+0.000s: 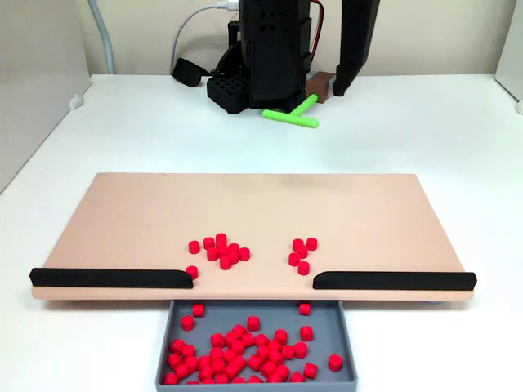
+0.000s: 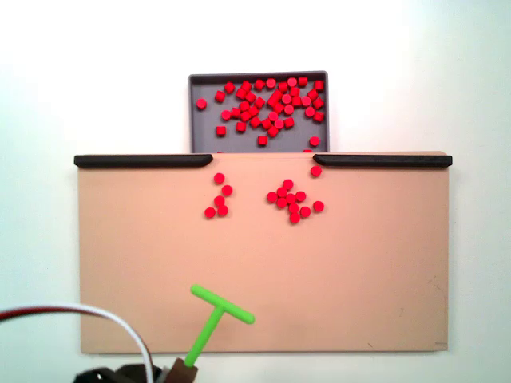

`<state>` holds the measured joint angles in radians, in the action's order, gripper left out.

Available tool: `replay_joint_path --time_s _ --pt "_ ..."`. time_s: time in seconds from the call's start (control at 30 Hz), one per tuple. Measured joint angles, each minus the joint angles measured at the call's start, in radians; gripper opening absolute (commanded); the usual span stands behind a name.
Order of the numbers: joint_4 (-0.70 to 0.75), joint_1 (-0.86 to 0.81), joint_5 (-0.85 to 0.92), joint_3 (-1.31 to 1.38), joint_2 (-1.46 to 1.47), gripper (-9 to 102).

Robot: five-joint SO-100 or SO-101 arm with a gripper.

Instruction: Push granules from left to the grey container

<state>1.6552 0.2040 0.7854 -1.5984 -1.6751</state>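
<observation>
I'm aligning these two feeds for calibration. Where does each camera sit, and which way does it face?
A fixed view: low, at the tray end of the table, facing the arm's base across the grey container and beige board.
A fixed view: overhead, on the arm's side, looking down; the green pusher enters from the bottom edge, grey container at top.
Shared: board, black bars, granules, pusher, seen from opposite ends.

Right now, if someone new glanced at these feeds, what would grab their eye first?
The bright red granules: most are heaped in the grey container below the gap between the black bars, with two small clusters left on the beige board just short of that gap. Next, the green T-shaped pusher, at the board's far edge by the arm's base.
</observation>
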Motion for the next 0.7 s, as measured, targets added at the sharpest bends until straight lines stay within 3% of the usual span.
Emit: replay_joint_path --time_s 0.4,0.7 --pt "0.005 0.118 -0.41 0.359 0.38 0" --pt "0.009 0.166 -0.657 0.491 0.486 0"
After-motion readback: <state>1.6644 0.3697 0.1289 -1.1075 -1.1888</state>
